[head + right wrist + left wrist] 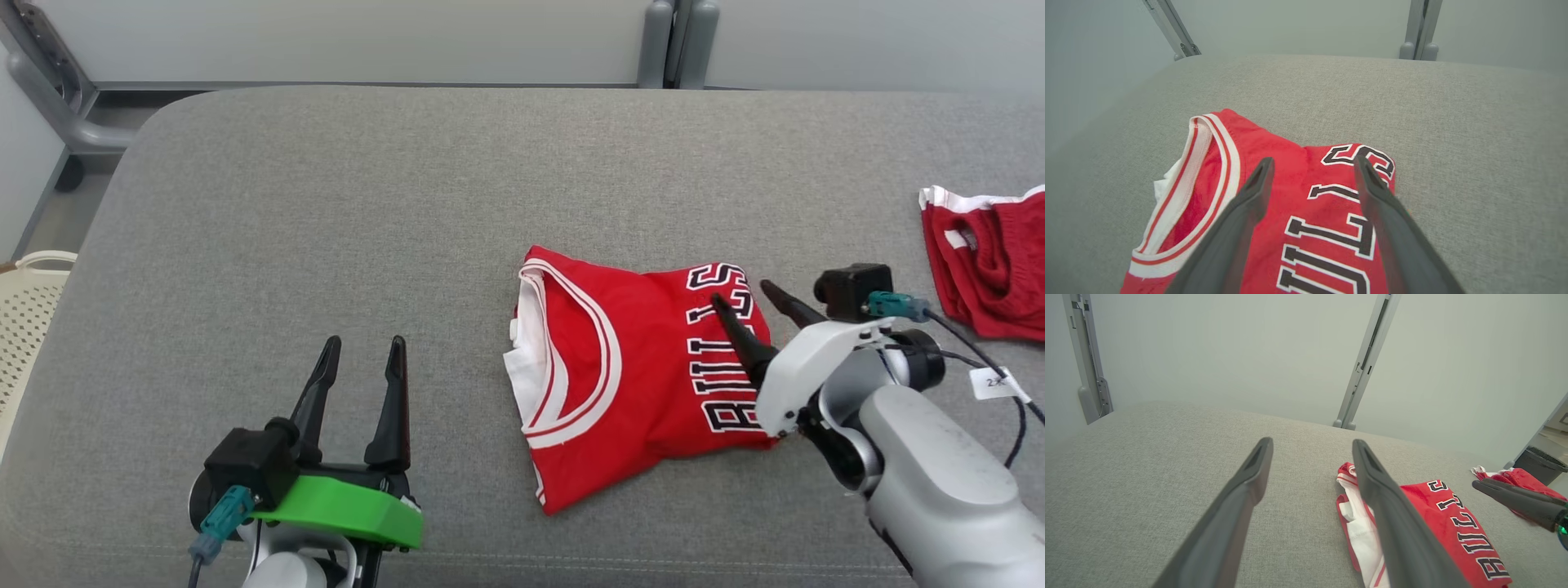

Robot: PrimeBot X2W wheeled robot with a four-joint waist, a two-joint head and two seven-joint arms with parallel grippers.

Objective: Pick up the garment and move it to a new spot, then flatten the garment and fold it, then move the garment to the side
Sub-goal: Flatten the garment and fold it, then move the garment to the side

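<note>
red shirt lies folded on grey table, right of middle. right gripper hangs over its letters, fingers wide apart, holding nothing. left gripper wide apart too, well away. fold looks done; maybe only move to side left.

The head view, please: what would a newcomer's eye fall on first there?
The folded red jersey stands out on the grey table, right of centre. The right gripper is open over its lettered end, and a second red garment lies at the far right edge.
</note>
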